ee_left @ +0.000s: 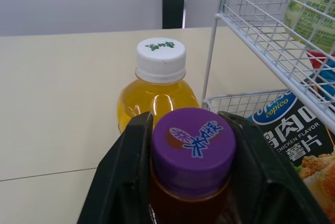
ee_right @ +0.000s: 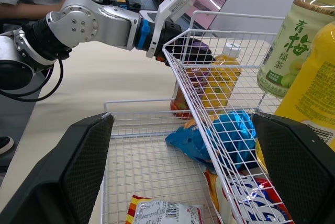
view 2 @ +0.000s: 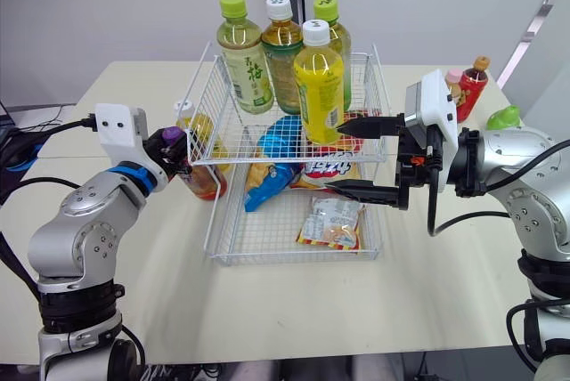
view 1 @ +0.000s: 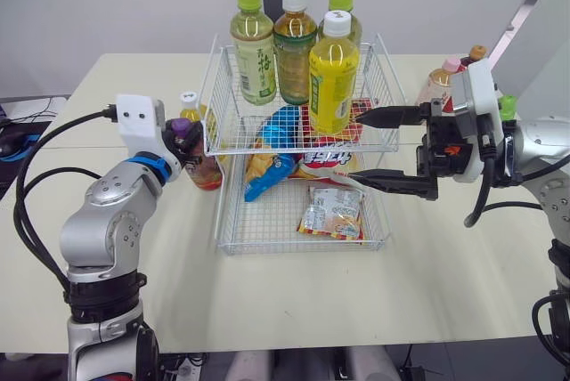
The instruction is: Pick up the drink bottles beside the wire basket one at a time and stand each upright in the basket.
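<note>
Nearest the head camera is the left arm (view 1: pixel 111 221), on the left side of the wire basket (view 1: pixel 303 248).

Head views:
- Left jaws: closed on the neck of the purple-capped bottle (view 1: pixel 203 170). It stands upright outside the basket, just beside its left wall. Whether its base touches the surface (view 1: pixel 294 310) cannot be told.
- The small white-capped bottle (view 1: pixel 190 107) stands just behind it, also outside the left wall.
- The basket's upper tier holds four upright bottles: a green-capped tea bottle (view 1: pixel 254 56), a brown tea bottle (view 1: pixel 294 52), a rear green-capped bottle (view 1: pixel 343 3) and a yellow bottle (view 1: pixel 333 78).
- Snack bags (view 1: pixel 331 212) lie in the basket's lower tier.
- Right jaws: open and holding nothing, one finger above the other. The tips point into the basket from its right side.
- A pink-capped bottle (view 1: pixel 438 85) stands right of the basket.

Left wrist view:
- Both fingers (ee_left: pixel 123 182) press the sides of the purple cap (ee_left: pixel 193 143).
- The small white-capped bottle stands just beyond the cap, beside the basket's corner post.

Right wrist view:
- The fingers (ee_right: pixel 78 161) stand wide apart, with the lower tier between them.
- The purple-capped bottle shows through the basket's far wall.
</note>
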Tool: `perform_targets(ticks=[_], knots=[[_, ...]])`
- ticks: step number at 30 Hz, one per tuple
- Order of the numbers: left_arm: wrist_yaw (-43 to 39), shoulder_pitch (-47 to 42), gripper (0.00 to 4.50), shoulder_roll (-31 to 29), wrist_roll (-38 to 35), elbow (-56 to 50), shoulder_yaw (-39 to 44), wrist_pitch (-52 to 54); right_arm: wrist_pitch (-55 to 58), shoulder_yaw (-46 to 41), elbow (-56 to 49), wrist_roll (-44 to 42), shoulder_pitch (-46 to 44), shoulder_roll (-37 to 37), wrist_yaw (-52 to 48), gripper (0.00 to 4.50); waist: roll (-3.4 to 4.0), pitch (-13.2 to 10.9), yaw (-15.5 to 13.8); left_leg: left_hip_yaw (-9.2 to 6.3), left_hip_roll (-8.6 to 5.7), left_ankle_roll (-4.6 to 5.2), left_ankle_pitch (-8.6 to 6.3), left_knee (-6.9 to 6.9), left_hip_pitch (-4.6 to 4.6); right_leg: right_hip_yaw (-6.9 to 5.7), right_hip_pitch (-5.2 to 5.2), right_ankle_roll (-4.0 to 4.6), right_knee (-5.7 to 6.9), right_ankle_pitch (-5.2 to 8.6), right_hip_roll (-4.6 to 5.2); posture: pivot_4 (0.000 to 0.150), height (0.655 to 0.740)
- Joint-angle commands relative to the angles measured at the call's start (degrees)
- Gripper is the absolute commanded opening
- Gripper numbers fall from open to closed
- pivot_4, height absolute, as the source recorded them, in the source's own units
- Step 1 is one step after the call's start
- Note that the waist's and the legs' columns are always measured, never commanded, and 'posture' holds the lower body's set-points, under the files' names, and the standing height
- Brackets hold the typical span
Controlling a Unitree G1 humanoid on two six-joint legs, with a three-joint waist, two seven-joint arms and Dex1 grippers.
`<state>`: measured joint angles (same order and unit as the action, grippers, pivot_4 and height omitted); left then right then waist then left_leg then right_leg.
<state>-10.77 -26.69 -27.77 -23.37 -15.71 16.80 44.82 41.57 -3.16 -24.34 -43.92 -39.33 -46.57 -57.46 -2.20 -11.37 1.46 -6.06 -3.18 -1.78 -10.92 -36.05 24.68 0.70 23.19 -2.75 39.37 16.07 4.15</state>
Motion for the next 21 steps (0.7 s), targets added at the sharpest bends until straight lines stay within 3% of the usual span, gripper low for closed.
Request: perform_targets(ticks=[1,8,12,17,21], knots=[[-0.6,0.3,1.35,-0.7,0.2,-1.5,0.8,-1.0,-0.8,-1.8,-0.7,-0.4,-0.7,-0.9,-0.4,4.50,0.00,0.0,0.0,-0.01,0.00,0.00,0.00,0.00,0.00,0.00,0.00,0.00,0.00,0.00,0.00,0.150,0.7400],[-2.3,4.3,1.35,-3.7,-4.4,-9.1,6.9,2.6,-0.6,-2.8,-0.5,-0.9,-0.7,-1.8,-0.5,4.50,0.00,0.0,0.3,0.01,0.03,0.00,0.00,0.02,0.00,0.03,0.03,0.00,-0.02,0.00,-0.01,0.150,0.7400],[-4.9,4.2,1.35,-8.8,-10.4,-13.7,12.1,7.9,-0.9,-3.2,0.3,-0.7,-1.0,-2.5,-0.9,4.50,0.00,0.0,0.2,-0.02,0.06,0.00,0.00,0.02,0.02,-0.01,0.03,0.00,-0.04,0.00,-0.05,0.150,0.7400],[-10.3,-3.9,1.35,-20.4,-19.2,-7.2,19.6,15.7,-1.0,-3.4,1.0,-0.5,-1.3,-3.2,-1.3,4.50,-0.03,0.0,0.1,-0.04,0.03,0.00,0.00,0.01,0.04,-0.05,0.01,0.00,-0.08,0.00,-0.05,0.150,0.7400],[-18.7,-13.4,1.35,-32.4,-21.0,3.3,17.1,16.3,-0.9,-3.1,1.3,-0.3,-1.5,-3.4,-1.6,4.50,-0.06,0.0,0.2,-0.04,0.04,0.00,0.00,0.01,0.07,-0.10,0.00,-0.04,-0.14,-0.02,-0.07,0.150,0.7400]])
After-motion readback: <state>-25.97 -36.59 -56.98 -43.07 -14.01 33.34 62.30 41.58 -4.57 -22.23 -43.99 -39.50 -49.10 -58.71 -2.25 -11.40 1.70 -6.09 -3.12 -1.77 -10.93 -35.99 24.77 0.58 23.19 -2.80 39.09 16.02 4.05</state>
